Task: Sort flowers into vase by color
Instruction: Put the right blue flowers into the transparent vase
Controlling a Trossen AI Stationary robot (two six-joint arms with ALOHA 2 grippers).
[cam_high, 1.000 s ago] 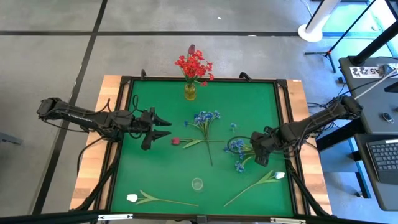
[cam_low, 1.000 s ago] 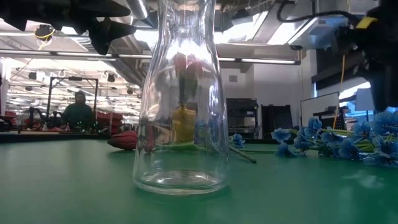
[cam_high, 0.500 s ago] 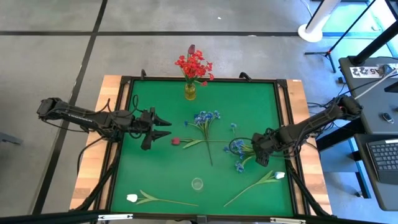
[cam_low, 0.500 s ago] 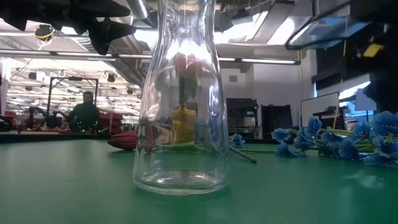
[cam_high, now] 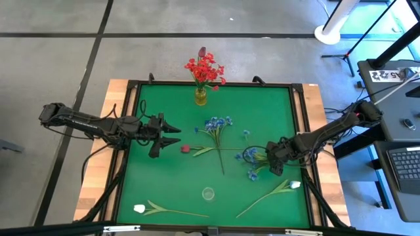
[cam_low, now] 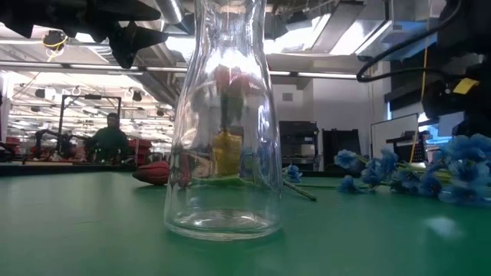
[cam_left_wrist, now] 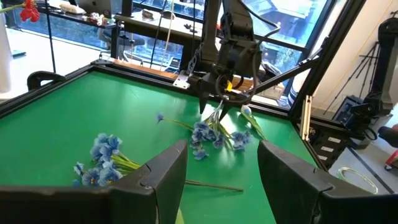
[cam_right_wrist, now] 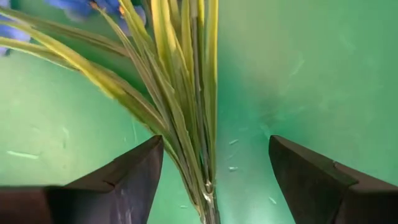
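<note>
A blue spray (cam_high: pixel 251 157) lies on the green mat at the right, its stems (cam_right_wrist: pixel 186 93) toward the right edge. My right gripper (cam_high: pixel 274 159) points down over those stems, open, one finger on each side of the bundle (cam_right_wrist: pixel 214 155). A second blue spray (cam_high: pixel 216 124) and a dark red rosebud (cam_high: pixel 185 149) lie mid-table. Red flowers (cam_high: pixel 205 69) stand in a yellow vase (cam_high: pixel 201 97) at the far edge. A clear glass vase (cam_high: pixel 208 194) stands near the front. My left gripper (cam_high: pixel 172 135) waits open at the left, level, with nothing between its fingers. My right gripper comes from above, pointing down, its open fingers across the blue spray's stem bundle (cam_right_wrist: pixel 200 168) near the cut end. The spray lies flat on the mat. Whether a finger (cam_right_wrist: pixel 134 171) touches the leaves, I cannot tell.
Two white tulips lie along the near edge, one at the left (cam_high: pixel 139 208) and one at the right (cam_high: pixel 295 185). A raised black frame (cam_high: pixel 302 88) borders the mat. Bare green mat shows between the sprays and the clear vase.
My right gripper has come down toward the blue spray's stems, still pointing down.
</note>
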